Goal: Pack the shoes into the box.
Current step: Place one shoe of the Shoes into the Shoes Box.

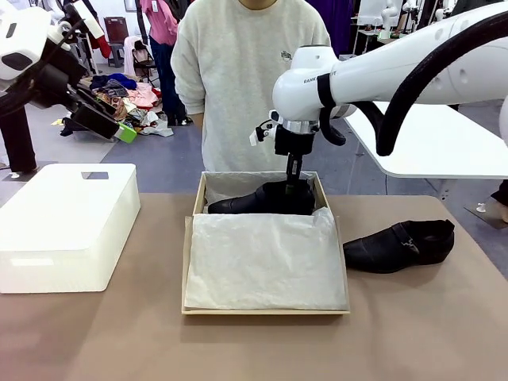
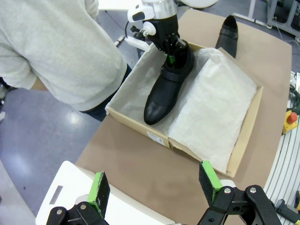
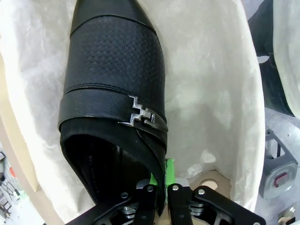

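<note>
Tan table (image 1: 413,333); clothes heap (image 1: 135,99) on floor (image 1: 159,163); right gripper (image 1: 294,176) clamps shoe (image 1: 258,200); left gripper (image 2: 154,182) spread.

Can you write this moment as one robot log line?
right tool: shut on first shoe inside box | left tool: open, empty | second shoe: on table beside box

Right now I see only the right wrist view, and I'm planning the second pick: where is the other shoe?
Observer: The other shoe lies on the table, outside the box, on the robot's right of it.
Operator: Is the left gripper in the way?
Observer: Probably not. The left gripper is open and empty, raised over the white plastic box at the left.
Operator: And the person?
Observer: The person stands at the far edge, directly behind the box.
</note>
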Robot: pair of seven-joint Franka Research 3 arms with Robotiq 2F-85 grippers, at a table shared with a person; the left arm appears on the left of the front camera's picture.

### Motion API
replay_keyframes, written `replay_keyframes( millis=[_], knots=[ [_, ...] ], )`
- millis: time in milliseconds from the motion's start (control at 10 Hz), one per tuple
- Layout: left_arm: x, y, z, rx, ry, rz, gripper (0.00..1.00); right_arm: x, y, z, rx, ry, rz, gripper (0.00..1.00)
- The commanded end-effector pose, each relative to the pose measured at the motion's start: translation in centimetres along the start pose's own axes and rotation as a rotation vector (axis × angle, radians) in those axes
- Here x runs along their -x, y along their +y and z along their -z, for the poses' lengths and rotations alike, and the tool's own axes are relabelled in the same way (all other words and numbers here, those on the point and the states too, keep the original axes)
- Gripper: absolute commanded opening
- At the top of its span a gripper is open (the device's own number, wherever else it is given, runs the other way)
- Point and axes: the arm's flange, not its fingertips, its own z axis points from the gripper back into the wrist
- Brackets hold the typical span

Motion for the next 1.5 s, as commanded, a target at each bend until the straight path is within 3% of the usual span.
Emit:
replay_keyframes(
  millis=[0,300,800,900,1400],
  knots=[
    [0.0,0.0,0.0,0.01,-0.003,0.002,1.0,0.1,-0.3,0.4,0.029,-0.005,0.019,0.0],
    [0.0,0.0,0.0,0.01,-0.003,0.002,1.0,0.3,-0.6,1.0,0.001,0.001,0.026,0.0],
    [0.0,0.0,0.0,0.01,-0.003,0.002,1.0,0.5,-0.1,-0.6,-0.039,-0.014,0.013,0.96],
    [0.0,0.0,0.0,0.01,-0.003,0.002,1.0,0.5,0.4,-1.6,-0.031,-0.022,0.001,1.0],
    [0.0,0.0,0.0,0.01,-0.003,0.002,1.0,1.3,2.2,-4.3,-0.006,-0.008,-0.032,1.0]
  ],
)
